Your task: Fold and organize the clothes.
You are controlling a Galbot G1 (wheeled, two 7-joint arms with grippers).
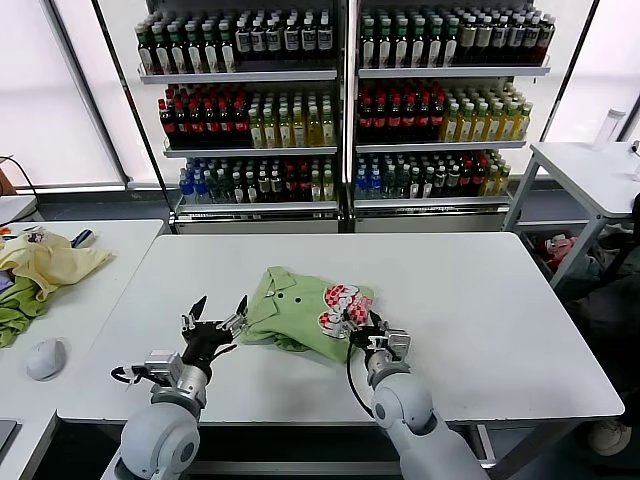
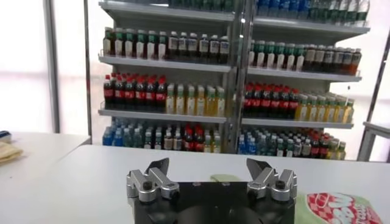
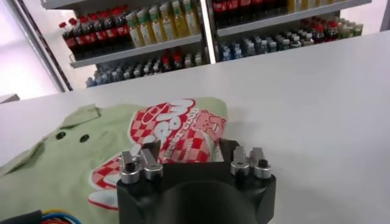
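A light-green collared shirt [image 1: 290, 305] with small buttons lies folded in the middle of the white table [image 1: 480, 300]. Its red-and-pink printed patch [image 1: 340, 302] is on its right side. My right gripper [image 1: 360, 325] is at the shirt's right near edge. In the right wrist view its fingers [image 3: 150, 151] stand apart on either side of the patch's edge [image 3: 183, 131], and the right gripper [image 3: 190, 149] is open. My left gripper [image 1: 218, 306] is open and empty, just left of the shirt. In the left wrist view the left gripper [image 2: 207, 167] faces a bit of shirt [image 2: 226, 178].
A side table at the left carries a yellow garment [image 1: 55, 262], a green garment [image 1: 18, 312] and a grey mouse [image 1: 45, 358]. Shelves of bottled drinks [image 1: 340, 100] stand behind the table. Another white table [image 1: 590, 170] is at the far right.
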